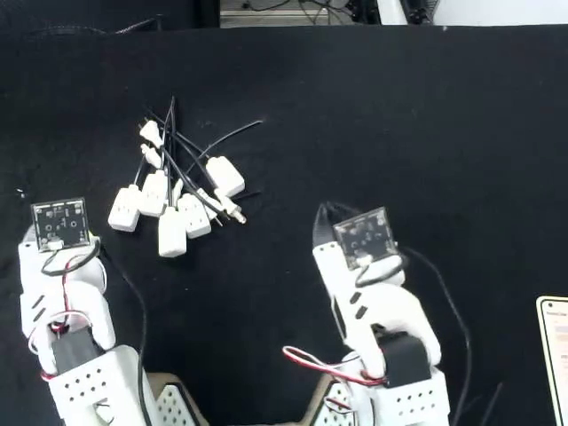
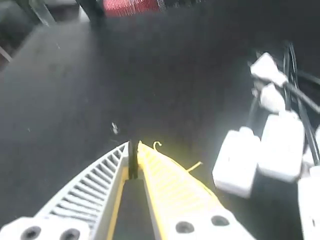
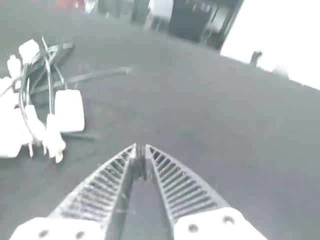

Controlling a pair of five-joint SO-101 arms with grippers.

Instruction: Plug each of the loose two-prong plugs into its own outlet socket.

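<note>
Left gripper (image 2: 134, 152) and right gripper (image 3: 140, 152) are seen pinched closed, empty, above the table (image 1: 399, 115), while plugs (image 1: 150, 133) and sockets (image 1: 171, 238), apparently tangled, are heaped nearer the left.

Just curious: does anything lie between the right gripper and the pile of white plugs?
No: the right wrist view shows bare table between the right gripper and the plug pile.

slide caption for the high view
Two arms near a tangled pile of white plugs and sockets on a black table

A black table (image 1: 426, 115) — a white printed card (image 1: 555, 355) at its edge.
</note>
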